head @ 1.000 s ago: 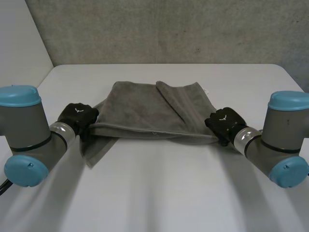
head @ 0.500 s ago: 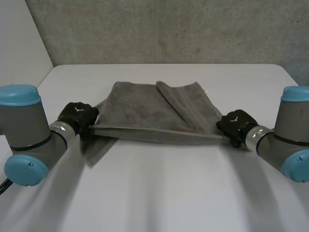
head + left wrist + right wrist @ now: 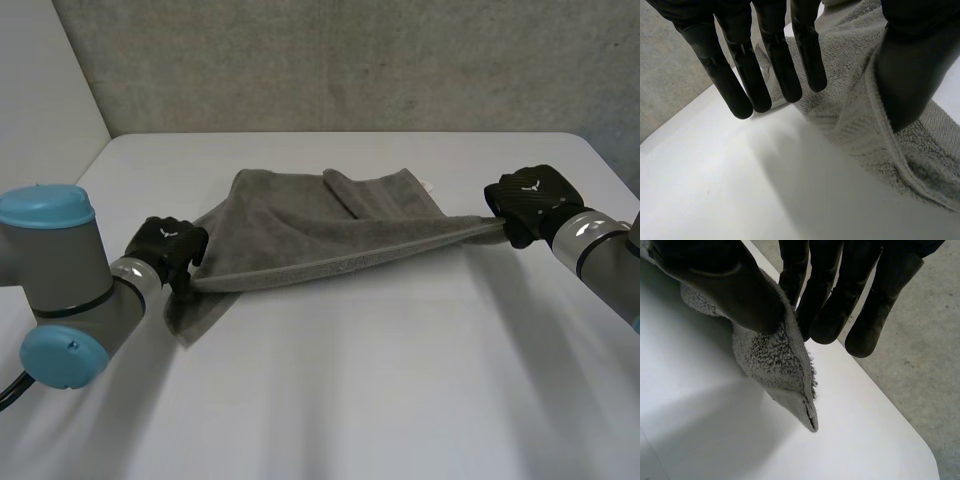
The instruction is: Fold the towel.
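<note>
A grey towel [image 3: 300, 225] lies crumpled across the middle of the white table [image 3: 350, 390]. Its near edge is lifted and stretched taut between my two hands. My right hand [image 3: 528, 200] holds the towel's right corner [image 3: 775, 360], pinched between thumb and fingers a little above the table. My left hand [image 3: 165, 245] is at the towel's left end. Its fingers [image 3: 775, 65] stand straight and apart from the thumb, and the towel [image 3: 860, 115] runs between them and under the thumb, with a hemmed edge beside it. A flap of the towel hangs down below the left hand.
A concrete wall [image 3: 350, 60] rises behind the table. The table's far edge and rounded corner [image 3: 925, 460] lie close beyond my right hand, with the grey wall [image 3: 920, 340] past them. Bare tabletop stretches in front of the towel.
My right hand has moved right and away from me, pulling the towel's corner so the near edge rose and tightened. My left hand's fingers have straightened out.
</note>
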Motion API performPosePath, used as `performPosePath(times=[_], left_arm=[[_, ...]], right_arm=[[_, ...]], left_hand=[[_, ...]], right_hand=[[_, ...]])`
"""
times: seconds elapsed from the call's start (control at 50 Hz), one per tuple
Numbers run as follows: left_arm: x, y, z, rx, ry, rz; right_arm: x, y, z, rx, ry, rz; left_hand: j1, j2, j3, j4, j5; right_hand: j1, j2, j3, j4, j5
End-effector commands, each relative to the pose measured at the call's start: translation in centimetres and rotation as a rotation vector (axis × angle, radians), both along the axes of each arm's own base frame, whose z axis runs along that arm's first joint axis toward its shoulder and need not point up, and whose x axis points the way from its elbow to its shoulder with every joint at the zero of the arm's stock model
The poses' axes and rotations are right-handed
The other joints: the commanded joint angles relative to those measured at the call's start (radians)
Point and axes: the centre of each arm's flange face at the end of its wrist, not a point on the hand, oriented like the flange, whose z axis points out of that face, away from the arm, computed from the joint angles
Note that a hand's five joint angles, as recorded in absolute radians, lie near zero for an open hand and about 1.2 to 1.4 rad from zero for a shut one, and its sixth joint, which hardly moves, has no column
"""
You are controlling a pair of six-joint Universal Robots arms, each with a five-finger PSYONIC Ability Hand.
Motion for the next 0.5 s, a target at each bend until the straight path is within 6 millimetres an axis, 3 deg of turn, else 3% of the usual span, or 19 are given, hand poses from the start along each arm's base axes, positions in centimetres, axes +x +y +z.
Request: performPosePath(times=[0.02, 0.18, 0.2, 0.22, 0.26, 0.28, 0.32, 0.34, 0.36, 0.38, 0.42, 0.44, 0.48, 0.5], left_arm=[[0.1, 0.0, 0.0, -0.001, -0.006, 0.006], [0.2, 0.0, 1.3, -0.03, 0.002, 0.011], [0.2, 0.0, 1.9, -0.044, 0.006, 0.011], [0.2, 0.0, 1.9, -0.044, 0.006, 0.011], [0.2, -0.2, 3.4, -0.083, 0.017, 0.011], [0.2, -0.2, 3.4, -0.083, 0.017, 0.011], [0.2, -0.3, 6.1, -0.151, 0.045, 0.013], [0.2, -0.3, 6.1, -0.151, 0.046, 0.013], [0.2, -0.3, 8.0, -0.201, 0.061, 0.015], [0.2, -0.3, 8.1, -0.201, 0.061, 0.015], [0.2, 0.0, 12.3, -0.29, 0.098, 0.014], [0.2, 0.0, 12.3, -0.29, 0.098, 0.014], [0.2, 0.6, 16.6, -0.383, 0.15, 0.013], [0.2, 0.6, 16.6, -0.384, 0.15, 0.013]], right_arm=[[-0.4, -0.2, 0.8, -0.021, -0.004, -0.017], [-1.3, -0.3, 4.2, -0.111, -0.017, -0.043], [-1.3, -0.2, 4.8, -0.127, -0.021, -0.045], [-1.3, -0.2, 4.8, -0.127, -0.021, -0.045], [-1.4, 0.0, 6.8, -0.176, -0.033, -0.046], [-1.4, 0.0, 6.8, -0.176, -0.034, -0.046], [-1.4, 0.1, 9.0, -0.216, -0.059, -0.045], [-1.4, 0.2, 9.0, -0.216, -0.06, -0.045], [-1.4, 0.3, 10.2, -0.226, -0.071, -0.045], [-1.4, 0.3, 10.2, -0.226, -0.071, -0.045], [-1.3, 0.7, 13.5, -0.267, -0.088, -0.039], [-1.3, 0.7, 13.5, -0.267, -0.088, -0.039], [-1.2, 1.2, 17.0, -0.316, -0.091, -0.031], [-1.2, 1.2, 17.0, -0.316, -0.091, -0.031]], left_hand=[[-0.13, -0.128, -0.126, -0.134, -0.297], [-0.018, -0.017, -0.015, -0.022, -0.185], [0.136, 0.137, 0.139, 0.132, -0.031], [0.137, 0.139, 0.141, 0.133, -0.03], [0.519, 0.521, 0.523, 0.515, 0.352], [0.522, 0.523, 0.526, 0.518, 0.355], [0.551, 0.552, 0.555, 0.547, 0.384], [0.551, 0.552, 0.555, 0.547, 0.384], [0.551, 0.552, 0.555, 0.547, 0.384], [0.551, 0.552, 0.555, 0.547, 0.384], [0.551, 0.552, 0.555, 0.547, 0.384], [0.551, 0.552, 0.555, 0.547, 0.384], [0.551, 0.552, 0.555, 0.547, 0.384], [0.551, 0.552, 0.555, 0.547, 0.384]], right_hand=[[0.069, 0.069, 0.06, 0.055, 0.044], [0.069, 0.069, 0.06, 0.055, 0.044], [0.069, 0.069, 0.06, 0.055, 0.044], [0.069, 0.069, 0.06, 0.055, 0.044], [0.069, 0.069, 0.06, 0.055, 0.044], [0.069, 0.069, 0.06, 0.055, 0.044], [0.069, 0.069, 0.06, 0.055, 0.044], [0.069, 0.069, 0.06, 0.055, 0.044], [0.069, 0.069, 0.06, 0.055, 0.044], [0.069, 0.069, 0.06, 0.055, 0.044], [0.069, 0.069, 0.06, 0.055, 0.044], [0.069, 0.069, 0.06, 0.055, 0.044], [0.069, 0.069, 0.06, 0.055, 0.044], [0.069, 0.069, 0.06, 0.055, 0.044]])
